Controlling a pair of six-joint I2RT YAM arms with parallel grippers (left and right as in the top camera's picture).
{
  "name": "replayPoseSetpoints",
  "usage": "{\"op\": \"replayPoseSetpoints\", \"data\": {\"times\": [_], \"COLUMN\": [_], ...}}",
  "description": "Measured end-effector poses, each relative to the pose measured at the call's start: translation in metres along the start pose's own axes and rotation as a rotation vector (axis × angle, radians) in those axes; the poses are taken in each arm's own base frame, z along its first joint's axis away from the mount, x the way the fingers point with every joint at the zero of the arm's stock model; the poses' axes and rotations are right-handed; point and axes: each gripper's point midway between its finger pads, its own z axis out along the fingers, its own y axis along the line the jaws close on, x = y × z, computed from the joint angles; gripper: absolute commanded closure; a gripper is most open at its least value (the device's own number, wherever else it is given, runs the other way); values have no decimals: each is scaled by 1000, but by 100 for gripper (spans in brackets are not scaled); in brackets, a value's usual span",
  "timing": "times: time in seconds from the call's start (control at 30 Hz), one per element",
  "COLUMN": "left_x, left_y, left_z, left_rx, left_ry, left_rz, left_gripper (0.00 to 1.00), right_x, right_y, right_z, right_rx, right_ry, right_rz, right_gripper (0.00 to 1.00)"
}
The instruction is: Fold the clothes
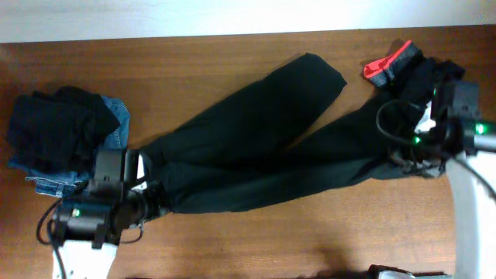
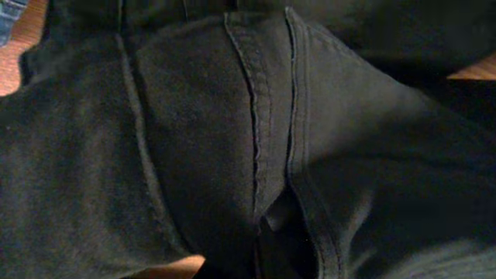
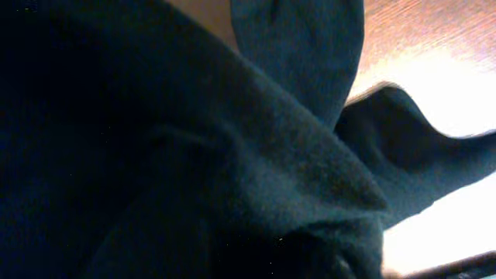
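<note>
Spanning your counter (image 1: 232, 240), black trousers (image 1: 256, 147) run from left gripper (image 1: 149, 188), 8 o'clock, to right gripper (image 1: 418, 159), 3 o'clock; jaws' state: you cannot tell.

You worked in what looked like a robotics lab: a wooden table (image 1: 256, 240), a pale strip (image 1: 232, 15) along its far edge, two arms (image 1: 85, 221) with green lights (image 1: 480, 128) and loose cables (image 1: 385, 124), and clothes (image 1: 256, 147) heaped at left and right.
</note>
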Motion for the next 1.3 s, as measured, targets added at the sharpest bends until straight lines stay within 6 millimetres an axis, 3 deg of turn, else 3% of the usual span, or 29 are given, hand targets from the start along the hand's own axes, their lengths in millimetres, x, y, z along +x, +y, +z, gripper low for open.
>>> {"op": "replayPoseSetpoints", "data": {"times": [0.2,0.43,0.57,0.67,0.73,0.87,1.0,1.13,1.3], "left_x": [-19,-12,-11,-14,-17,-23,-28,-34,-45], "left_y": [-1,8,17,26,36,75,87,89,88], "left_z": [10,14,12,9,6,-7,-14,-19,-20], "left_rx": [-43,-87,-103,-119,-151,-316,-386,-402,-398], "left_ry": [-4,47,58,44,15,-50,-86,-114,-159], "left_rz": [-11,-39,-83,-116,-138,-187,-192,-193,-196], "left_gripper": [100,100,100,100,100,100,100,100,100], "right_x": [-23,-45,-52,-60,-68,-94,-98,-91,-73], "right_y": [16,28,35,36,27,-19,-38,-37,-34], "right_z": [26,74,89,90,90,84,80,81,91], "right_rx": [20,19,-16,-27,-8,120,179,180,156], "right_ry": [121,221,220,192,166,88,76,106,203], "right_rz": [-73,-113,-112,-107,-92,-31,-7,-13,-5], "right_gripper": [82,81,77,53,28,1,0,7,8]}}
